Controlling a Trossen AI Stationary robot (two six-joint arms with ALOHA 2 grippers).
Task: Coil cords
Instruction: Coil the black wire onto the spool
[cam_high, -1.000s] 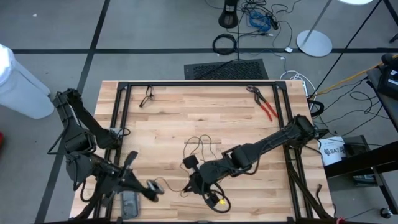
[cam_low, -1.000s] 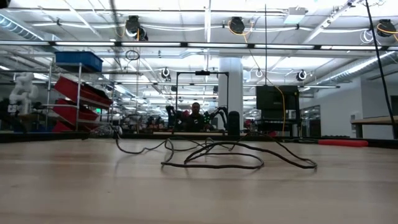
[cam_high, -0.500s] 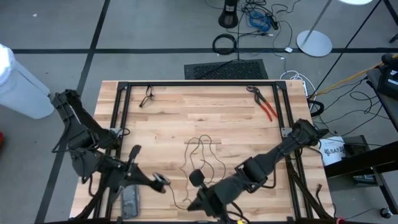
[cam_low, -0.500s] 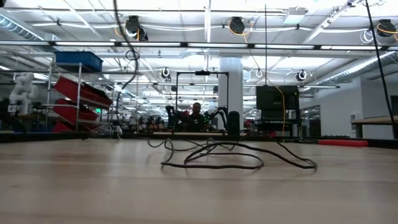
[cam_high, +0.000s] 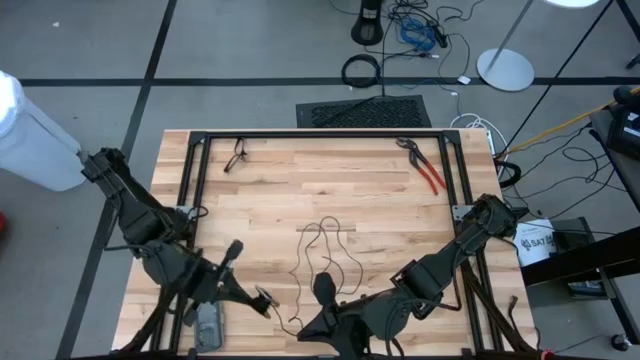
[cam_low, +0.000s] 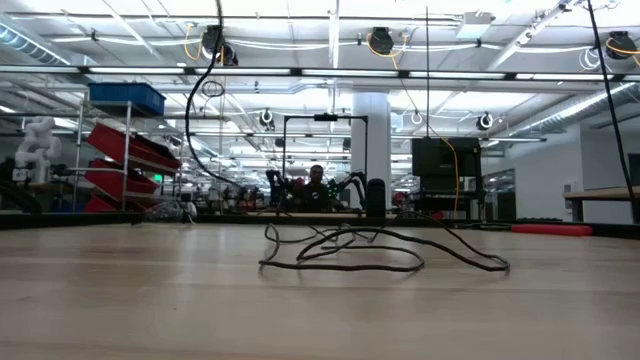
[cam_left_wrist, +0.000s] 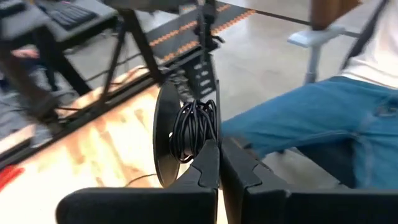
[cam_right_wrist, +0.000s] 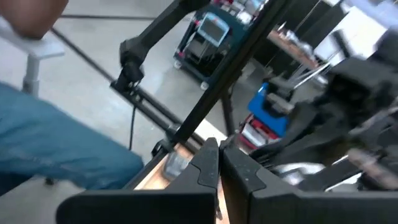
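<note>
The left arm reached in from the table's left edge and bent toward the near edge, its left gripper (cam_high: 262, 297) high over the wood with the fingers pressed together. In the left wrist view those closed fingers (cam_left_wrist: 208, 163) pinched a tight bundle of black cord (cam_left_wrist: 194, 127), wound in several turns against a dark round disc (cam_left_wrist: 163, 137). The right arm stretched from the right side diagonally to the near edge, and the right gripper (cam_right_wrist: 219, 155) also stood closed with nothing seen between its tips; from above its tip showed just inside the picture's lower border. The rest of the cord (cam_high: 322, 245) lay in loose loops on the middle of the wooden table (cam_high: 300, 180), and one strand rose from the heap in the low view (cam_low: 340, 250). A person's blue trouser leg (cam_left_wrist: 298, 130) showed beyond the table. Red-handled pliers (cam_high: 425, 165) lay near the far right corner.
</note>
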